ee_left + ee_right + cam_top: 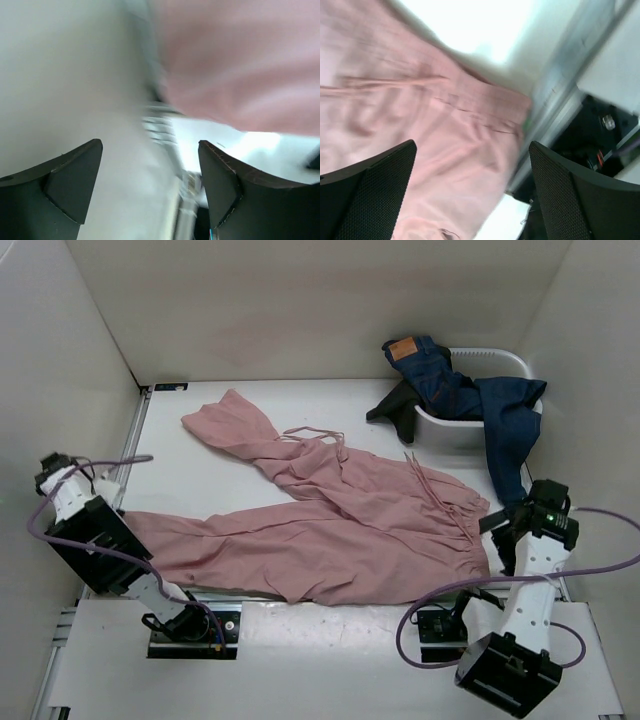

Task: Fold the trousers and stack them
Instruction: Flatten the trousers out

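The dusty-pink trousers (pixel 350 520) lie spread across the table. One leg runs to the far left (pixel 225 420), the other to the near left (pixel 170 535), and the gathered waist with its drawstrings (pixel 450 520) is at the right. My left gripper (pixel 50 465) hangs by the left wall, beyond the end of the near leg. In the blurred left wrist view it (pixel 150 144) is open and empty, with pink cloth (pixel 240 65) ahead. My right gripper (pixel 497 530) is at the waist end. In the right wrist view it (pixel 472 146) is open above the fabric (pixel 420 110), holding nothing.
A white basket (pixel 495 357) stands at the back right with blue jeans (pixel 450 385) draped over its rim. A black garment (pixel 395 408) lies beside it. White walls close in on the left, back and right. A metal rail (pixel 250 595) runs along the near edge.
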{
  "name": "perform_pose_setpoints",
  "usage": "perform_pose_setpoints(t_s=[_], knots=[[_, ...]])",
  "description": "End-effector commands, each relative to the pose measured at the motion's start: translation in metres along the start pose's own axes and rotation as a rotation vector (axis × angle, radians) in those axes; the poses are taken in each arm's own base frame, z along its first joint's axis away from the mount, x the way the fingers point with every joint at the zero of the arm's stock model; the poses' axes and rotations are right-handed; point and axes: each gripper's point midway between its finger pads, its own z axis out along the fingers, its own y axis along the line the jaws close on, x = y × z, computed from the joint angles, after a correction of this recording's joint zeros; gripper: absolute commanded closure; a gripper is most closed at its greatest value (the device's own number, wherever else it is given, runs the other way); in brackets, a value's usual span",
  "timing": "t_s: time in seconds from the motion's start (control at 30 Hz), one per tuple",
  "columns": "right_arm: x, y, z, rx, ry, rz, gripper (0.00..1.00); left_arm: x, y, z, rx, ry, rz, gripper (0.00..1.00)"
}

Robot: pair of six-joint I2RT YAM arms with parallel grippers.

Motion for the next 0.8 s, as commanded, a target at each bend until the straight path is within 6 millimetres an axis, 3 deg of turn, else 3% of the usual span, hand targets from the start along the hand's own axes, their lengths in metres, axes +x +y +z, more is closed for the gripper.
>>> perform_pose_setpoints(t_s=[0.0,0.13,0.2,0.23,0.27,0.37,0.47,0.57,0.6,0.63,0.7,0.73,0.77], knots=[[-0.029,0.018,-0.024,-0.04,-0.106,-0.078,0.03,-0.034,0.017,-0.041,-0.055,-0.171,-0.009,0.11],[-0.017,0.042,-0.009,-0.109,-0.037,-0.172,0.11,-0.077,-0.001,-0.007,0.012,-0.134,-0.043,0.17],[-0.003,0.049,0.005,-0.139,0.005,-0.182,0.29,-0.097,-0.011,0.01,0.054,-0.137,-0.038,0.23],[0.006,0.054,0.011,-0.148,0.028,-0.18,0.36,-0.106,-0.016,0.013,0.07,-0.156,-0.033,0.31],[0.007,0.058,0.017,-0.162,0.022,-0.169,0.5,-0.117,-0.021,0.02,0.071,-0.157,-0.024,0.36],[0.027,0.056,0.041,-0.162,0.091,-0.127,0.68,-0.128,-0.025,0.037,0.063,-0.143,-0.045,0.56],[0.042,0.037,0.067,-0.053,0.15,-0.091,0.78,-0.136,-0.018,0.041,0.036,-0.155,-0.095,0.65],[0.033,0.016,0.083,0.09,0.125,-0.072,0.8,-0.144,-0.006,0.034,0.002,-0.181,-0.14,0.68],[0.026,0.018,0.081,0.091,0.104,-0.058,0.8,-0.146,-0.003,0.031,-0.005,-0.189,-0.142,0.68],[0.021,0.02,0.081,0.093,0.094,-0.058,0.78,-0.148,0.005,0.019,-0.024,-0.211,-0.15,0.61],[0.009,0.027,0.073,0.08,0.051,-0.055,0.74,-0.157,0.0,-0.007,0.039,-0.294,-0.154,0.52],[-0.002,0.036,0.062,0.055,0.018,-0.05,0.68,-0.172,0.013,-0.042,0.012,-0.399,-0.156,0.44],[-0.007,0.041,0.055,0.038,0.004,-0.047,0.62,-0.179,0.017,-0.06,0.017,-0.459,-0.156,0.3]])
